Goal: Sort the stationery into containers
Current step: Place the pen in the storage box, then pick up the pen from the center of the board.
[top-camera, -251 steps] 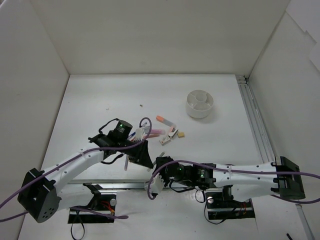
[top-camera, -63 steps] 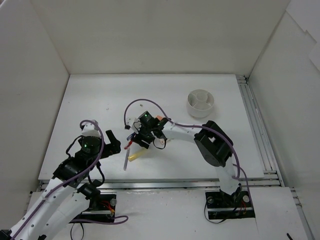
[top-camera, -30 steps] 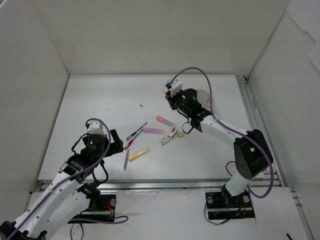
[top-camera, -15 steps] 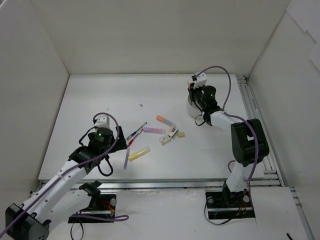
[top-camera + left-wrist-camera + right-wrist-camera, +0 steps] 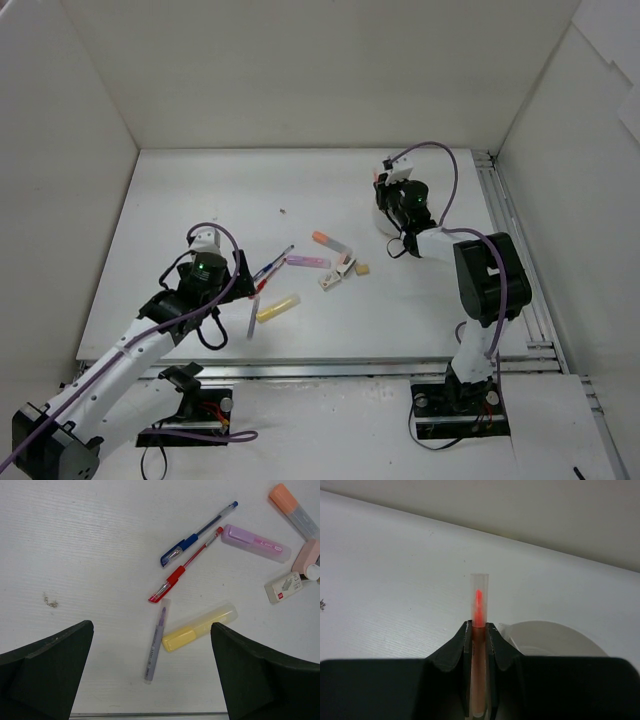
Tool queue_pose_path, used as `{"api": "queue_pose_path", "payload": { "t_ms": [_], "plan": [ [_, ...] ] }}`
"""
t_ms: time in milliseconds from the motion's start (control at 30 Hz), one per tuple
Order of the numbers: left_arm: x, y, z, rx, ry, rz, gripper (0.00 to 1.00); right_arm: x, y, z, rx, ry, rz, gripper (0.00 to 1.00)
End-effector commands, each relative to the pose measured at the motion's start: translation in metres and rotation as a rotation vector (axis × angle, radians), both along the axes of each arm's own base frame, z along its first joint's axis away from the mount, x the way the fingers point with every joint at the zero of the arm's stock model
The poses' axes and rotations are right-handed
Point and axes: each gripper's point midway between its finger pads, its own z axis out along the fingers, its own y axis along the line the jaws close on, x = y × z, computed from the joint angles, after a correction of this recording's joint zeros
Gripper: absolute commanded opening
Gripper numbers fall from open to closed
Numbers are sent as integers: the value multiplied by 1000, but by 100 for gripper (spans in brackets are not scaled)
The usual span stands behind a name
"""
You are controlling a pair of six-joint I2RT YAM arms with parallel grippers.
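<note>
My right gripper (image 5: 479, 630) is shut on a thin pen (image 5: 479, 605) with an orange tip under a clear cap. It hangs just left of the round white dish (image 5: 555, 635). From above, the right gripper (image 5: 388, 196) covers most of that dish (image 5: 384, 222). My left gripper (image 5: 151, 645) is open above the loose stationery: a purple pen (image 5: 156, 647), yellow marker (image 5: 199, 628), red pen (image 5: 185, 566), blue pen (image 5: 197, 534), lilac-pink marker (image 5: 255, 543), orange marker (image 5: 295, 512) and white eraser (image 5: 284, 586). From above, the left gripper (image 5: 243, 278) sits just left of the pile.
A small tan block (image 5: 362, 268) lies right of the white eraser (image 5: 335, 277). A pink block (image 5: 306, 557) lies beside the eraser. White walls close in the table on three sides. A metal rail (image 5: 510, 250) runs along the right edge, and a dark speck (image 5: 282, 211) sits behind the pile.
The right arm has carried the orange-tipped pen from the middle of the table back and right to the dish. The left arm has reached a little forward toward the pile, jaws now open.
</note>
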Motion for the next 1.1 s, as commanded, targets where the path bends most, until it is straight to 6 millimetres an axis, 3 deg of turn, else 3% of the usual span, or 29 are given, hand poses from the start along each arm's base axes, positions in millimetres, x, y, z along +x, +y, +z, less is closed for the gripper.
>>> {"api": "queue_pose_path", "payload": {
  "t_ms": [0,133,233,267,300,367,433,467,533,567,733,867,967,1067],
  "plan": [
    [12,-3,29,-38,-87,7,100,4,-10,39,49,-133,-47,4],
    [10,-2,32,-44,-95,8,100,-8,-10,47,70,-155,-33,13],
    [9,-3,34,-52,-96,1,100,-18,-9,73,85,-206,-21,15],
    [9,-4,33,-55,-95,-2,100,-24,-9,92,91,-244,-13,17],
    [8,-4,33,-56,-93,-5,100,-29,-6,100,85,-262,-4,26],
    [7,-5,31,-61,-89,-8,100,-39,-6,120,82,-305,-2,33],
    [7,-6,30,-65,-87,-11,100,-48,-3,128,71,-326,4,52],
    [6,-6,28,-64,-83,-13,100,-56,-2,142,77,-356,12,67],
    [5,-8,26,-68,-69,-18,100,-68,-3,156,87,-386,11,78],
    [5,-9,25,-69,-64,-26,100,-72,-1,161,91,-397,20,98],
    [9,-18,10,-47,-19,-69,100,-103,14,183,153,-425,134,98],
    [24,-30,-2,-9,34,-114,100,-129,28,186,265,-370,236,98],
    [30,-35,-11,15,75,-129,100,-147,36,178,290,-334,282,98],
    [34,-40,-18,13,81,-150,100,-163,54,149,225,-227,322,98]
  ]
}}
